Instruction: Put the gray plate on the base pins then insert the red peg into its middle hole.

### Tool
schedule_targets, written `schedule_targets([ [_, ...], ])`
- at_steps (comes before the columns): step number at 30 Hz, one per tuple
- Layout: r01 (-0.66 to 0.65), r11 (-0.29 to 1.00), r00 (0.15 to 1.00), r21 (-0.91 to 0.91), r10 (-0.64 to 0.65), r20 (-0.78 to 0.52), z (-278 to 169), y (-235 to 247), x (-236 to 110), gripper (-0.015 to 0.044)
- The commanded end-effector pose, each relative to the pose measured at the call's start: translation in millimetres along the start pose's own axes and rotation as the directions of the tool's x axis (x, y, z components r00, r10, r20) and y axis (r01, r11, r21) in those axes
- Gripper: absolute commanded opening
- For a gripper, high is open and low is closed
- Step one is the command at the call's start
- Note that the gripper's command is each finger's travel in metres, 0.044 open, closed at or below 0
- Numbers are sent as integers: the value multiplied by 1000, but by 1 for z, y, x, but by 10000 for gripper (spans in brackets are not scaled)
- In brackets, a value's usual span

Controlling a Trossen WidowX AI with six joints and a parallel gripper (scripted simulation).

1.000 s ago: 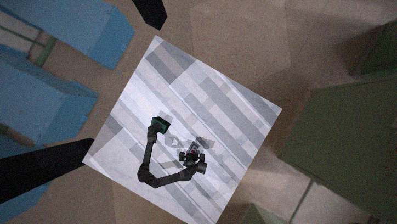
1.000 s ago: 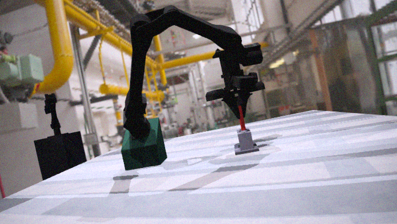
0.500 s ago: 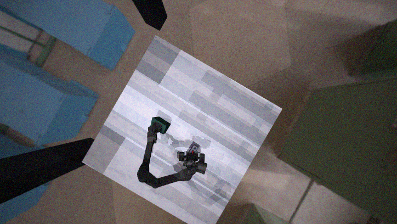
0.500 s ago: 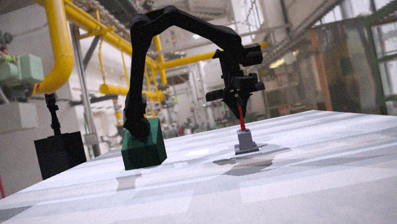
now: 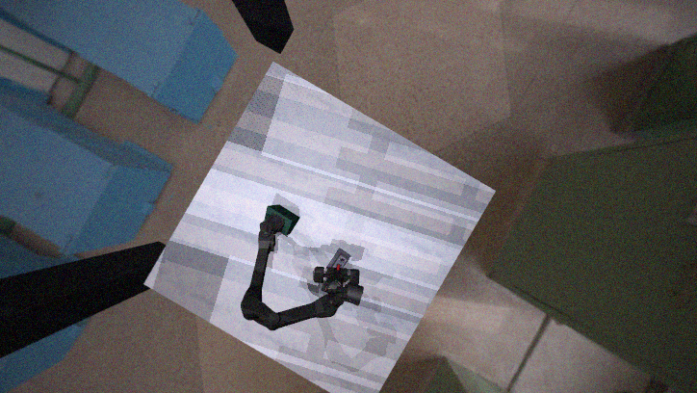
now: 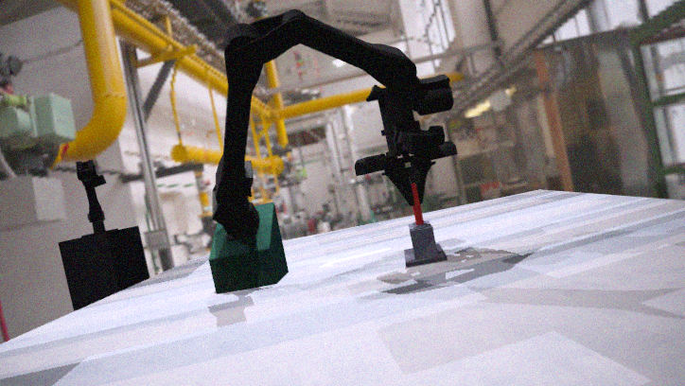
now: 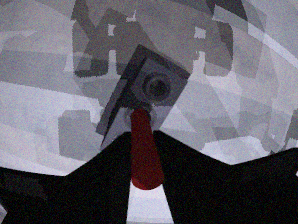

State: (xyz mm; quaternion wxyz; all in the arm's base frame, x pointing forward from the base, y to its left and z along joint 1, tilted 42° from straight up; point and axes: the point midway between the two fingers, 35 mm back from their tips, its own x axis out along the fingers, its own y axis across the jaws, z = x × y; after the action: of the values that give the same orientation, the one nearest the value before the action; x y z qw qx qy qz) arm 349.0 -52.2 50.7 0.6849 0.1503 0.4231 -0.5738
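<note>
The red peg (image 5: 338, 267) (image 6: 417, 211) (image 7: 145, 160) is held near upright between the fingertips. My gripper (image 6: 414, 195) (image 7: 142, 137) is shut on it, above the gray plate. The plate (image 5: 343, 254) (image 7: 151, 65) appears to lie flat on top of the dark gray base (image 6: 425, 258). One round opening shows clear in the wrist view, beyond the peg. The peg's lower end is at the plate's middle, at or just in the hole there. Its depth is hard to tell, and most of the peg stands above the plate. The pins and the plate's near end are hidden.
A dark green block (image 5: 283, 218) (image 6: 249, 268) stands at the arm's foot, left of the base in the exterior view. The pale patterned table (image 5: 312, 131) (image 6: 311, 344) carries both, with shadows around the base. A black stand (image 6: 105, 263) shows behind the table.
</note>
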Motion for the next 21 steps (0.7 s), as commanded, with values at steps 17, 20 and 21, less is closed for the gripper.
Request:
schedule_targets([
  [17,0,1000,1000,0,0,0,0,0,0,150],
  [20,3,1000,1000,-3,-3,1,0,0,-1,150],
  [21,5,1000,1000,-5,-5,1,0,0,-2,150],
])
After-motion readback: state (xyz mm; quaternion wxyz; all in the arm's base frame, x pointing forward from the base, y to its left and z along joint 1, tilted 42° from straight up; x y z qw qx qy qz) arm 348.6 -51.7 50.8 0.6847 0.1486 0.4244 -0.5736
